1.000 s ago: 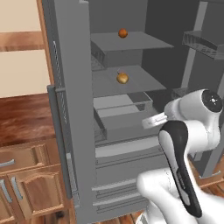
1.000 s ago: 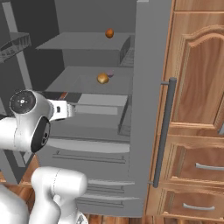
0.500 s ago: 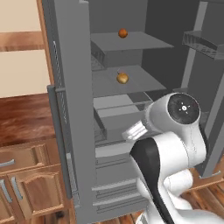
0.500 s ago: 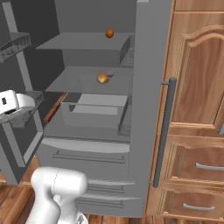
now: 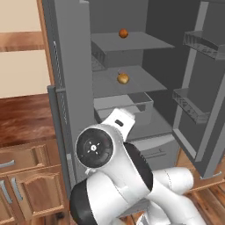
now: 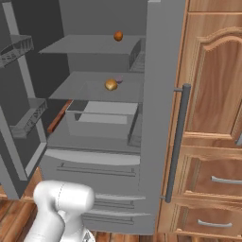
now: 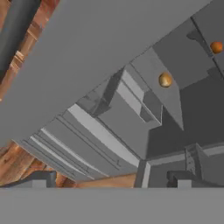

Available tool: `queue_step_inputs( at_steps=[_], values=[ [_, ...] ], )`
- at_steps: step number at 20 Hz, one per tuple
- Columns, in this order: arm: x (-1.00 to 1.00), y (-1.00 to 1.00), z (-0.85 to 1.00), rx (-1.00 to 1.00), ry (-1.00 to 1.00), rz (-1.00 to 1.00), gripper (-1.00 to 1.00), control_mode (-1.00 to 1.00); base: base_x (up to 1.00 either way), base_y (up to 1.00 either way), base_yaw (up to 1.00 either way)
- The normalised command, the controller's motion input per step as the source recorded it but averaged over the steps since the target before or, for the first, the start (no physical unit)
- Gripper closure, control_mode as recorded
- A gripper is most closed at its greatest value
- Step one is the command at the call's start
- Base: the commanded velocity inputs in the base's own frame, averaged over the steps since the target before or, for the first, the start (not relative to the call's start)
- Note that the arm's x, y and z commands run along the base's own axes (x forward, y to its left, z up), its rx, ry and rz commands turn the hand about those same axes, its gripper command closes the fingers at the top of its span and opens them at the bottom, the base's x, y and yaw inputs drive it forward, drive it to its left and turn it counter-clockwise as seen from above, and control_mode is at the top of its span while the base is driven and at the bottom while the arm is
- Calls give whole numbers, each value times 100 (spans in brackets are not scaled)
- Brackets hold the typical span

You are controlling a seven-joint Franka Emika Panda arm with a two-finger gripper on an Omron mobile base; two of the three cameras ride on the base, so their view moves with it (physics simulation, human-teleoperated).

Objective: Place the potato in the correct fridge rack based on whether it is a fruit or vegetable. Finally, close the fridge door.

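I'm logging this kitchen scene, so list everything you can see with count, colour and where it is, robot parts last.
potato: one, tan-yellow, on the second fridge shelf from the top
round item: one, orange-brown, on the top shelf
drawer: one, grey, pulled out below the second shelf
fridge doors: two, grey, swung open, with wire racks
wooden cabinets: brown, beside the fridge
wood floor: brown, under the fridge
arm: one, white with dark joints, low before the fridge
gripper: one, dark tips, apart, holding nothing
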Motion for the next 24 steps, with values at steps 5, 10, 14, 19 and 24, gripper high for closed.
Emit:
queue_step_inputs(
  at_steps=[5,10,14,19,24],
  values=[
    [-24,87,-24,-32,0,0,-100,-100,0,0,0],
    [-1,95,-13,-27,-2,0,-100,-100,0,0,0],
    [9,78,-12,-23,0,-1,-100,-100,0,0,0],
    [28,60,-24,-22,0,-5,-100,-100,0,0,0],
    [41,22,-36,-23,0,-12,-100,-100,0,0,0]
  ],
)
